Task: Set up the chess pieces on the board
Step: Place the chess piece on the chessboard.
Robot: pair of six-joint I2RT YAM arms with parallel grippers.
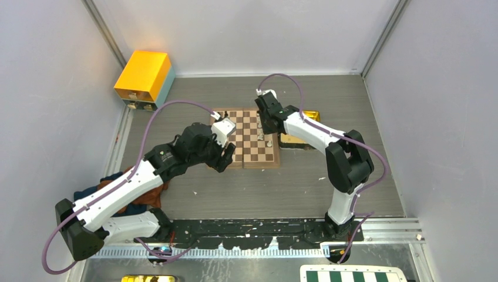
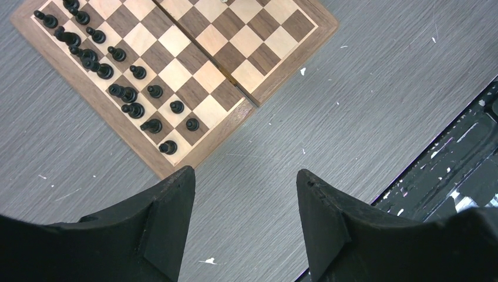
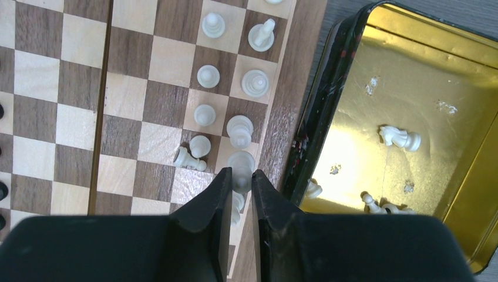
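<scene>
The wooden board (image 1: 252, 154) lies mid-table. Black chess pieces (image 2: 117, 88) fill two rows along its left side. White chess pieces (image 3: 205, 76) stand in two columns by its right edge, and one white pawn (image 3: 189, 158) lies tipped over. My right gripper (image 3: 241, 175) is shut on an upright white piece (image 3: 241, 167) over the board's right edge column, with another white piece just behind it between the fingers. My left gripper (image 2: 245, 173) hangs open over bare table beside the board's near left corner, holding nothing.
A gold tray (image 3: 411, 70) sits against the board's right side and holds a white knight (image 3: 399, 138) and other loose white pieces (image 3: 376, 202). A yellow box (image 1: 144, 76) stands at the back left. A green-and-white board (image 1: 352, 275) lies at the near edge.
</scene>
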